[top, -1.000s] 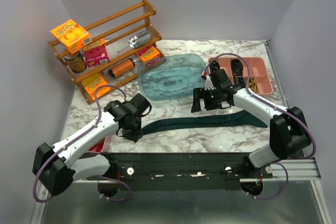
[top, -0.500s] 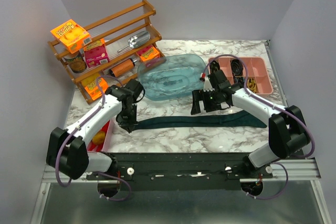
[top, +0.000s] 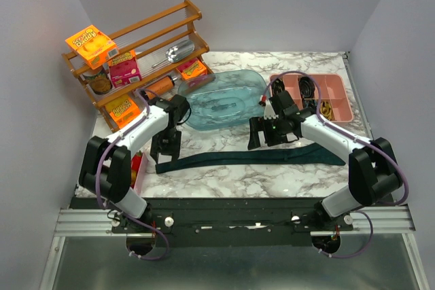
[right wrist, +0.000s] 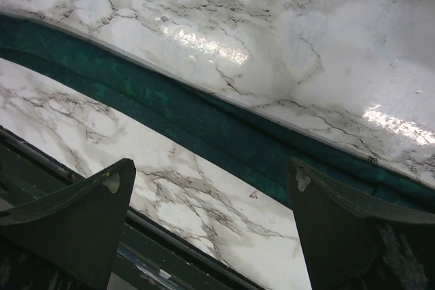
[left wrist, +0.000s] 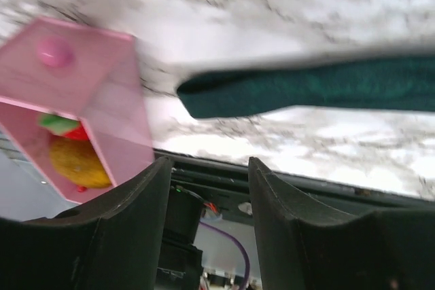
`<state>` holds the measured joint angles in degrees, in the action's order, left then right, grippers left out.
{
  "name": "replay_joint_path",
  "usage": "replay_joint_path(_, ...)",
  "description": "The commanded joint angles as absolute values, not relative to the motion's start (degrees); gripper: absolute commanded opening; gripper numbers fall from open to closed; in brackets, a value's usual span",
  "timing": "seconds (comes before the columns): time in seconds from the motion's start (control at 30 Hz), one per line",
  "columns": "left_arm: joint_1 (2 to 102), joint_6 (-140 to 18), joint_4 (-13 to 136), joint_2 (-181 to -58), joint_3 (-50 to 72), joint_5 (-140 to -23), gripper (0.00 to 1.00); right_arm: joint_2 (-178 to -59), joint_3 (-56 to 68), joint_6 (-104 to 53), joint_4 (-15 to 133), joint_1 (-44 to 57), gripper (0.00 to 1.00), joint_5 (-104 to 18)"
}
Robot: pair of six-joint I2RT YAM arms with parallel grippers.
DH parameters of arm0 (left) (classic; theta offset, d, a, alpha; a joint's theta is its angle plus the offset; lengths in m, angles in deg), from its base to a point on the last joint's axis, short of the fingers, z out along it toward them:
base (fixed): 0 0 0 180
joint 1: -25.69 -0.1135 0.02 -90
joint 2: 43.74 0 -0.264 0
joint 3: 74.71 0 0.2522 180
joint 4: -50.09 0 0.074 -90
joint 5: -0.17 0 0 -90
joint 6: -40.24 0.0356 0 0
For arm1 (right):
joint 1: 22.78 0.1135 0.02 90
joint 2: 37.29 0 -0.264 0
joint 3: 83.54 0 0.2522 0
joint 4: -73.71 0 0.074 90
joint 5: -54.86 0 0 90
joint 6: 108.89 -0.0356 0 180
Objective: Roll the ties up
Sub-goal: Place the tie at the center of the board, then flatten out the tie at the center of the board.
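With left end effector [top: 166, 153], pulled to the left and let go of narrow end of long dark teal fabric necktie [top: 258, 156], flat across marble table [top: 224, 181] mid-frame. Holds left and right end effector [right wrist: 209, 168] open, empty. Probably release step after straightening; next must pinch that end, begin rolling.

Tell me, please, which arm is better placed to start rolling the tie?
Left. The left pincer, open, hovers at the narrow end of the tie, just ahead of its fingers; the right pincer, also open, sits over the tie's middle.
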<state>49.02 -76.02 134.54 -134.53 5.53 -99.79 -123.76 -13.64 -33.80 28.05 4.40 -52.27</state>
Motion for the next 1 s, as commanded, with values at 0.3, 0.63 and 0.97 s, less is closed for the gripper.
replay_joint_path(0.3,58.8,-72.4,124.2,-137.0,16.7,-106.6,0.56,-115.2,-13.3,-40.6,24.4,4.2,0.99,-40.5)
replay_joint_path(0.63,67.8,-72.1,98.0,-137.6,12.8,-88.6,0.49,-102.3,-20.6,-46.2,23.9,-10.8,0.97,-41.9)
replay_joint_path(0.97,76.8,-72.6,82.8,-145.6,16.7,-78.5,0.41,-96.6,-29.7,-50.2,24.2,-26.7,0.93,-46.7)
